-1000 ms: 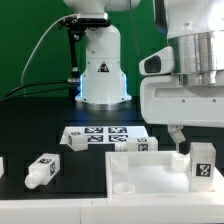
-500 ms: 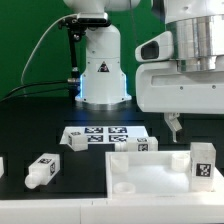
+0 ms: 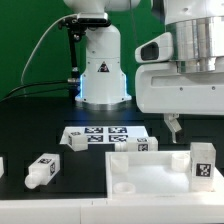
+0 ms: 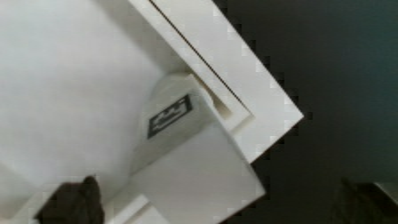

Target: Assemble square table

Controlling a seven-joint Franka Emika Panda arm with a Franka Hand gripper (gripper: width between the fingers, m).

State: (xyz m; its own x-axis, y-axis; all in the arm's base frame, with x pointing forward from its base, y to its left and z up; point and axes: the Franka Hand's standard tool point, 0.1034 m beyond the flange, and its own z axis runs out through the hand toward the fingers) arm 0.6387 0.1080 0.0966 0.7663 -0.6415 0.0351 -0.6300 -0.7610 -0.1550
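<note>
A: How are the jaws set?
B: Spread wide, with nothing gripped; the gripper [image 4: 222, 198] is held above the slab [image 3: 150, 168], clear of it.
A: Where is the leg [image 3: 203, 163] found?
B: Below the jaws, upright at the slab's corner: chunky white plastic, square-tagged. The slab is seen flat, smooth, with a round hole [image 3: 125, 187]

One white tabletop slab [image 3: 160, 180], one marker board [image 3: 96, 137], and four tagged legs: first leg [image 3: 40, 171], second leg [image 3: 144, 146], third leg [image 3: 203, 164], fourth leg.

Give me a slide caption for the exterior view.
Open pincer hovers over the white tabletop where one tagged leg stands upright.
</note>
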